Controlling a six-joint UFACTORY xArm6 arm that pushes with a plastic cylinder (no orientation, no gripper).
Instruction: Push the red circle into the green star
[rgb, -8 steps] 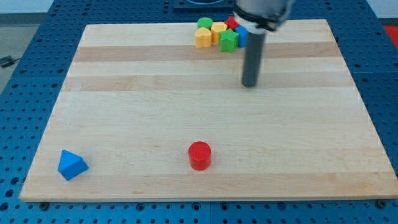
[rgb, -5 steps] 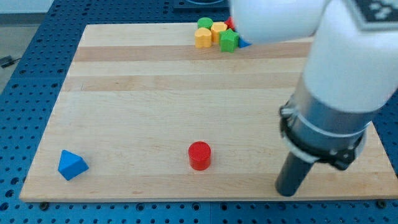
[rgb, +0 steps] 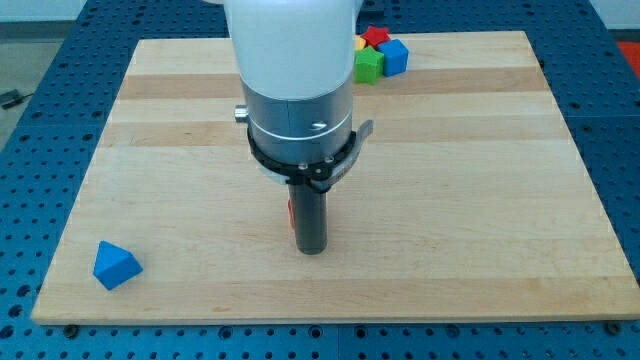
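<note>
My tip (rgb: 311, 250) rests on the board near the bottom middle of the view. The red circle (rgb: 290, 212) is almost wholly hidden behind the rod; only a thin red sliver shows at the rod's left edge, just above the tip. The green star (rgb: 368, 66) lies at the view's top, right of the arm's body, far from the tip. The arm's white and grey body covers the board's top middle.
A blue cube (rgb: 395, 56), a red block (rgb: 374, 37) and a sliver of a yellow block (rgb: 360, 44) sit around the green star. A blue triangle (rgb: 116, 265) lies at the bottom left. The wooden board (rgb: 500, 200) has blue pegboard around it.
The rod swept from the top right, down to the bottom right, then left to the red circle. The red now shows slightly higher and further left. The arm now hides the green and yellow blocks.
</note>
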